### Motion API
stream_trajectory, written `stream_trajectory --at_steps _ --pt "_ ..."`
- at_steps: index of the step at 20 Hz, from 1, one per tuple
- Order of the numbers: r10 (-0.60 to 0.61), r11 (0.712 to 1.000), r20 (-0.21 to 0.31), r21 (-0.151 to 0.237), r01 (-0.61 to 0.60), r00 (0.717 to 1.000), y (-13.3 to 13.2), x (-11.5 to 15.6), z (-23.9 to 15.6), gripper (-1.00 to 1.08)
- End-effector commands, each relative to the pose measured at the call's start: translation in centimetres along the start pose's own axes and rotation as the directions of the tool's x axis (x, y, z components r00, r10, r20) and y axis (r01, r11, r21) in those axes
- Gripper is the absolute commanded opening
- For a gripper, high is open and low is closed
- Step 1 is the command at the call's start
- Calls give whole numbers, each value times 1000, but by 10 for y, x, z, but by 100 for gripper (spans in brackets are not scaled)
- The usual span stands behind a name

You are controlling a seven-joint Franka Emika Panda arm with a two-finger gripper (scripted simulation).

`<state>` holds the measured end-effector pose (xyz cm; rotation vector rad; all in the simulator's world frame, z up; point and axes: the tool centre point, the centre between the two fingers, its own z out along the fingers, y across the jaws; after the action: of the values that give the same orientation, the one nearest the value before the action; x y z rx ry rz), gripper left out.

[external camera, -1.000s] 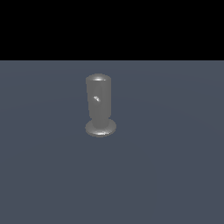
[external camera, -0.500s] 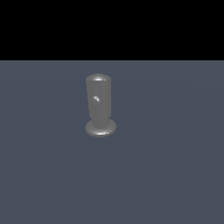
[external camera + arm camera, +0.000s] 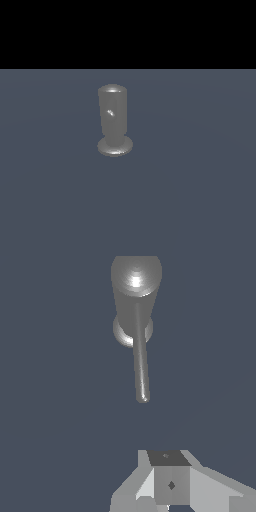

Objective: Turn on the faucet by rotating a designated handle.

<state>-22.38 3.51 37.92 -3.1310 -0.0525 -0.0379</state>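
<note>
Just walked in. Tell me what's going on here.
A simulated robot arm is set to turn on a faucet, a grey upright cylinder on a flared base. Nothing is being handled yet. In the wrist view the gripper sits apart from the thin handle, which projects sideways from the faucet's top toward the camera. The arm does not appear in the exterior view.

Dull grey metallic faucet (image 3: 113, 116) with a soft sheen and a small bright glint, slim smooth metal handle (image 3: 140, 368) lightly glossy, matt slate-blue counter (image 3: 200, 190) without texture, matt pale plastic-looking gripper (image 3: 167, 481)
</note>
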Motion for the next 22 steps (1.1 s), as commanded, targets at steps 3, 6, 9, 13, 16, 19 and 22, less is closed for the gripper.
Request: stream_trajectory --at_steps 3,6,9,13,16,19,22 --pt "-14 1000 6 -2 14 1000 -11 6 41 -100" --pt "-22 1000 10 -3 22 1000 -18 11 66 -100" --pt "-31 1000 14 -4 31 999 -24 15 90 -100" --pt "-40 999 18 -5 40 999 -31 20 116 -100" --pt "-45 999 20 -6 45 999 -36 23 131 -100" --pt "-49 999 22 -6 49 999 -39 25 142 -100" --pt "-52 999 23 -7 52 998 -41 27 150 -100"
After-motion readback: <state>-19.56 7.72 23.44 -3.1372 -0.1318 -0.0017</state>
